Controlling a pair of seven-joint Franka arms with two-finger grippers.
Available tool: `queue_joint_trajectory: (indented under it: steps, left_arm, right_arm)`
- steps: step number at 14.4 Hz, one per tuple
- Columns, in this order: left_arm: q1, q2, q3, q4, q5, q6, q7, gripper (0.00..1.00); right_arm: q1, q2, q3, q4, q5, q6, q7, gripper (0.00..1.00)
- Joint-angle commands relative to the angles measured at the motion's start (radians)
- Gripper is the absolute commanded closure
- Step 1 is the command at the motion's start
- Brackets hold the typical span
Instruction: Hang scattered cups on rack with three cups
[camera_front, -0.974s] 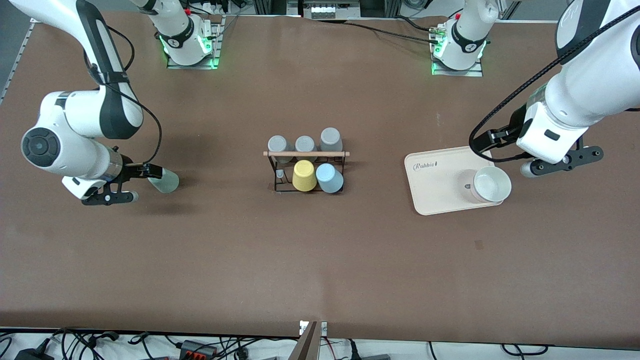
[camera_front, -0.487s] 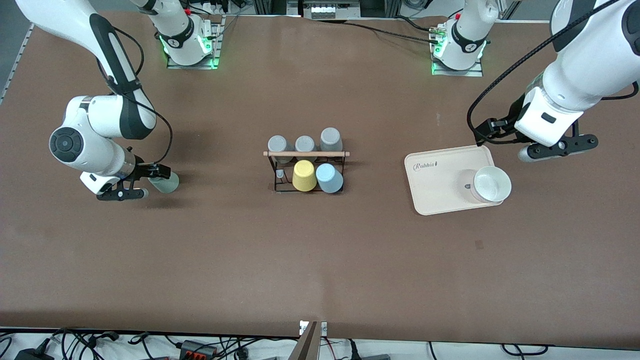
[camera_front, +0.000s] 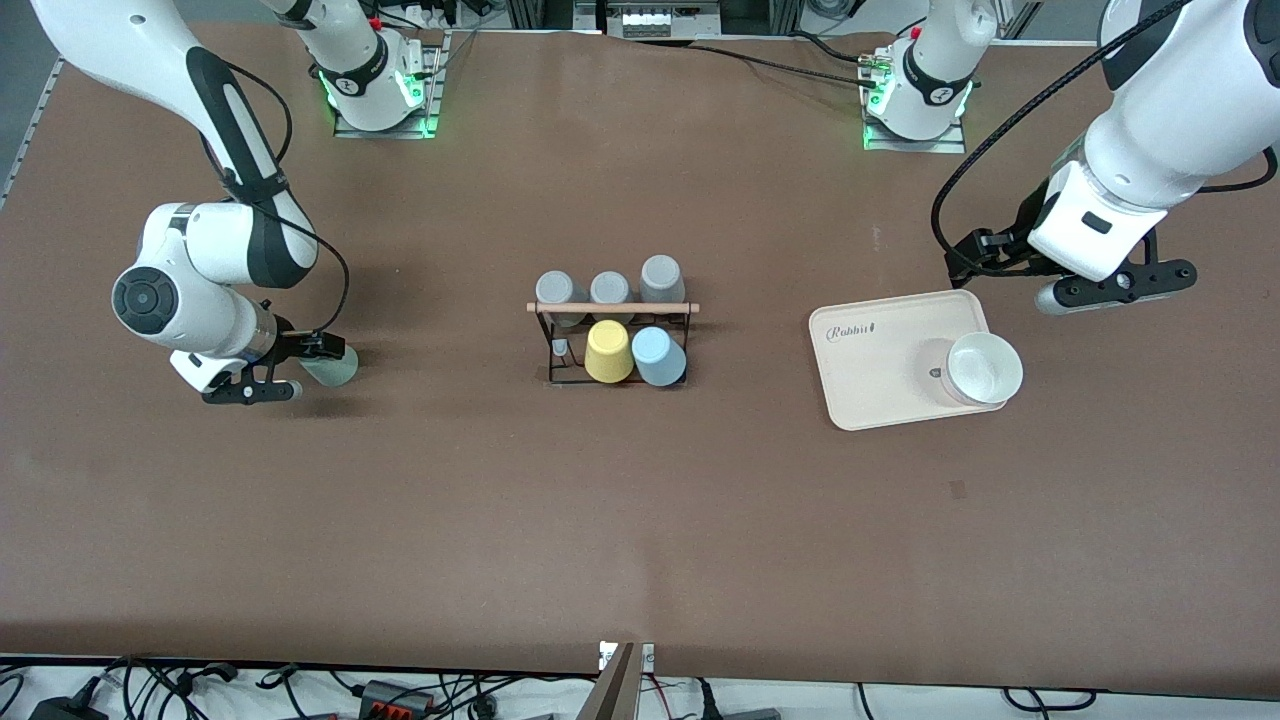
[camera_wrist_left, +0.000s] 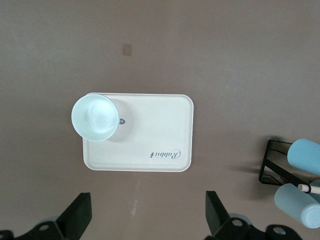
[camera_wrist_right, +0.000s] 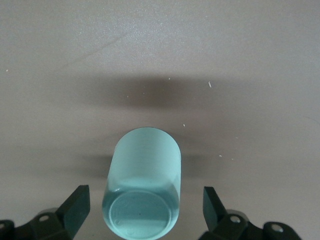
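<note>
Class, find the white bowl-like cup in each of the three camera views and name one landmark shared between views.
Front view: the white bowl-like cup sits on the cream tray, at its corner toward the left arm's end.
Left wrist view: the same cup on a tray corner.
Right wrist view: not in it.
Shared landmark: the tray's "Rabbit" lettering.

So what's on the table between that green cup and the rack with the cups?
Nothing: in the front view only bare brown table lies between the sage green cup, which sits between the right gripper's open fingers, and the rack.
</note>
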Motion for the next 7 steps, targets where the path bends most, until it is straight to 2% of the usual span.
queue_joint_trajectory:
  steps: [1, 2, 4, 5, 7]
  left_arm:
    - [0.014, -0.018, 0.0, -0.007, 0.021, 0.011, 0.033, 0.0]
    - [0.015, -0.02, 0.0, -0.006, 0.021, 0.013, 0.062, 0.0]
    - [0.014, -0.026, -0.005, -0.006, 0.021, -0.006, 0.21, 0.0]
    - [0.015, -0.027, -0.002, -0.004, 0.018, -0.029, 0.22, 0.0]
    - [0.014, -0.027, -0.003, -0.004, 0.018, -0.033, 0.194, 0.0]
  right_arm:
    - [-0.005, 0.0, 0.006, -0.012, -0.008, 0.007, 0.013, 0.0]
    - [-0.005, 0.004, 0.006, -0.012, -0.008, 0.007, 0.013, 0.0]
    - [-0.005, 0.008, 0.006, -0.012, -0.005, 0.006, 0.015, 0.16]
    - [-0.005, 0.008, 0.006, -0.012, -0.005, 0.004, 0.015, 0.26]
    - [-0.005, 0.007, 0.006, -0.003, -0.003, -0.014, 0.016, 0.54]
